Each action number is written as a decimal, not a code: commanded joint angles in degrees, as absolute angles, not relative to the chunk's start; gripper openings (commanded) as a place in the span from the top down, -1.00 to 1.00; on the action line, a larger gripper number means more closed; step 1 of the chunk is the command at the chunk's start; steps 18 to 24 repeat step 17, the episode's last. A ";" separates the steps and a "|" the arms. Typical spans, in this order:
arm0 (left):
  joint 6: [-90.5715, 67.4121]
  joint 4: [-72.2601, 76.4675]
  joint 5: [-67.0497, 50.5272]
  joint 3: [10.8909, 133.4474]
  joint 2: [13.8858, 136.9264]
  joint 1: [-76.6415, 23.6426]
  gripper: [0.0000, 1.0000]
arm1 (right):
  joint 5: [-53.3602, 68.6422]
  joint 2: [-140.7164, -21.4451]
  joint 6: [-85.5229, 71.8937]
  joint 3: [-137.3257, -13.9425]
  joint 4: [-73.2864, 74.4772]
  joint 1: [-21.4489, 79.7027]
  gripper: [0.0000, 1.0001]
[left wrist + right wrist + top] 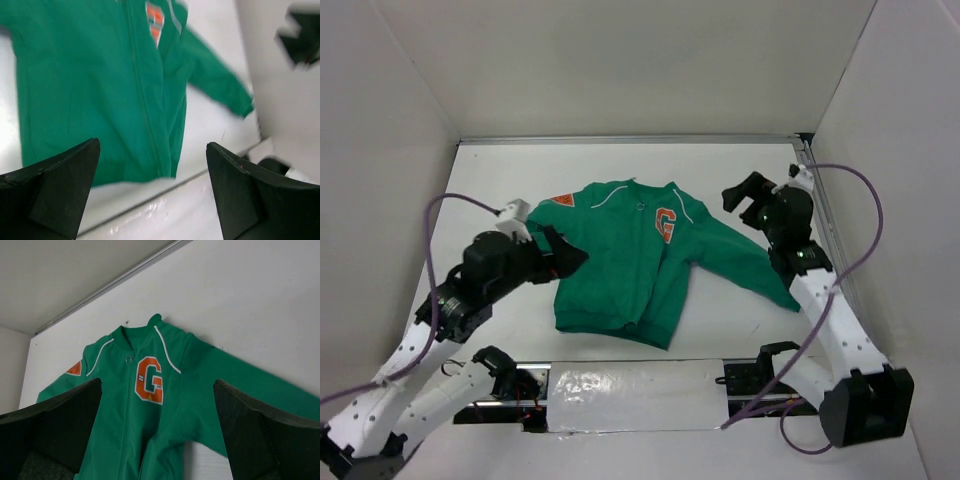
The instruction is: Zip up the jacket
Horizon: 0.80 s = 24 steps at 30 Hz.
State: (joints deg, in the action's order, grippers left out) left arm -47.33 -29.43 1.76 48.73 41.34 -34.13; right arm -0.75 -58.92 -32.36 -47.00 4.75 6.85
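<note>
Claws, yours: left gripper [568,255] and right gripper [745,195] both spread wide; jacket [630,270] flat between them, apparently zipped.

Bright, even light from above fills the top view, leaving only faint, soft shadows on the white table [740,170] around the jacket [630,260], while a glossy strip [630,395] at the near edge throws back patchy glare. The left wrist view is smeared by motion, so the jacket streaks while the dark fingers [55,190] of the left gripper [152,145] keep firmer edges. The right wrist view is crisp on the orange letter [149,380], but the right gripper [157,382] shows near-black, slightly soft fingers [60,425] in the foreground.
</note>
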 commanded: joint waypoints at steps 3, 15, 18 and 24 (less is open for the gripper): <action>-39.73 -21.88 -14.04 48.51 41.91 -15.76 -0.99 | -9.83 -45.02 -36.47 -42.02 9.73 6.68 -0.99; -38.58 -16.53 -25.05 46.06 54.69 -0.53 -0.98 | -19.16 -30.15 -36.30 -39.29 16.79 6.77 -0.99; -38.85 -16.61 -22.95 45.53 52.31 -0.44 -0.98 | -20.30 -29.80 -37.08 -39.11 16.88 6.77 -1.00; -38.85 -16.61 -22.95 45.53 52.31 -0.44 -0.98 | -20.30 -29.80 -37.08 -39.11 16.88 6.77 -1.00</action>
